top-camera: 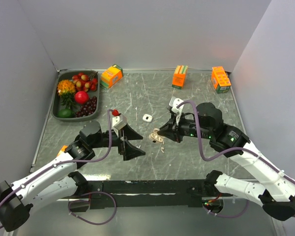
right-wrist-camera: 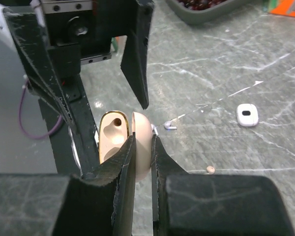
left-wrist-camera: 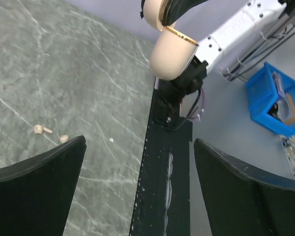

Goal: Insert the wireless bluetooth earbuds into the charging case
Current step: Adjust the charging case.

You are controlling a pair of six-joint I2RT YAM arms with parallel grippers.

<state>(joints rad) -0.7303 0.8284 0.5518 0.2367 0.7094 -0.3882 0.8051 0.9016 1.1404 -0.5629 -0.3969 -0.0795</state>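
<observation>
Your right jaws pinch one half of the small beige rounded plastic charging case [right-wrist-camera: 113, 137], which is hinged open over the centre of the grey marbled worktop [top-camera: 196, 162]. Your left jaws are wide and empty at its 9 o'clock. A tiny beige plastic earbud [right-wrist-camera: 169, 126] lies loose on the worktop near its 5 o'clock. A small white square case [top-camera: 147, 118] sits at 11 o'clock.

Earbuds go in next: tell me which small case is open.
The tan case clamped in the right gripper: its two halves gape, showing an earbud socket. The white case lies closed on the table.
</observation>
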